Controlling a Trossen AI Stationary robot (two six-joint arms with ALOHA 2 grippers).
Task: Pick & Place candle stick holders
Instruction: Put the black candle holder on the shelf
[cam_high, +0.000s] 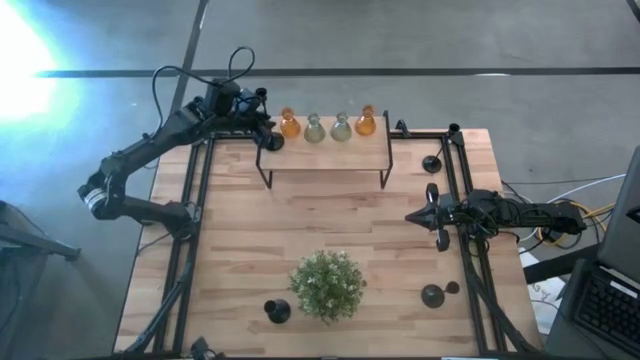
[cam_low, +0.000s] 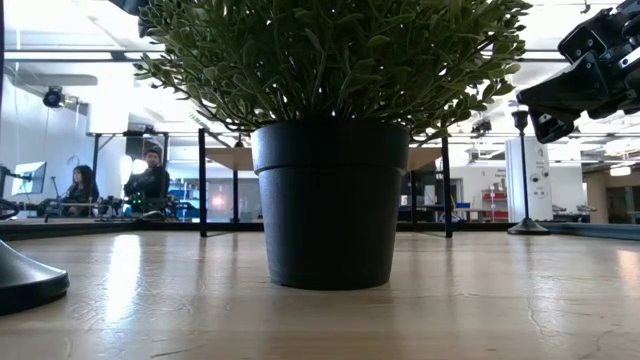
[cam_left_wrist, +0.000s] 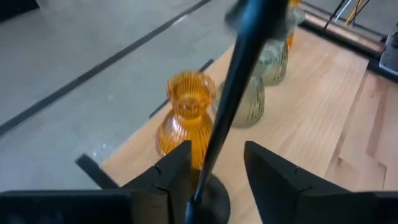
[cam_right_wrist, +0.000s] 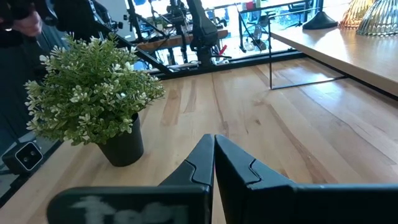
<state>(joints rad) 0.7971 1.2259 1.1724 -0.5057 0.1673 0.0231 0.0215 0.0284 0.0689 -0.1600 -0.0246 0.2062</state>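
One candle stick holder (cam_left_wrist: 214, 186) is stood on the raised shelf (cam_high: 325, 155) beside the orange vase (cam_left_wrist: 185, 118), between the left gripper's (cam_left_wrist: 214, 174) spread jaws; a careless withdrawal could topple it. Right gripper (cam_right_wrist: 214, 165) jaws are pressed together. Pale wooden worktop (cam_high: 330, 215); busy lab beyond.

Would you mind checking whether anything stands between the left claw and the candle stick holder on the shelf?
Nothing visible does. The left claw is open with the candle stick holder between its fingers, on the shelf beside the orange vase. That vase stands close to one finger, beside the gap rather than in it.
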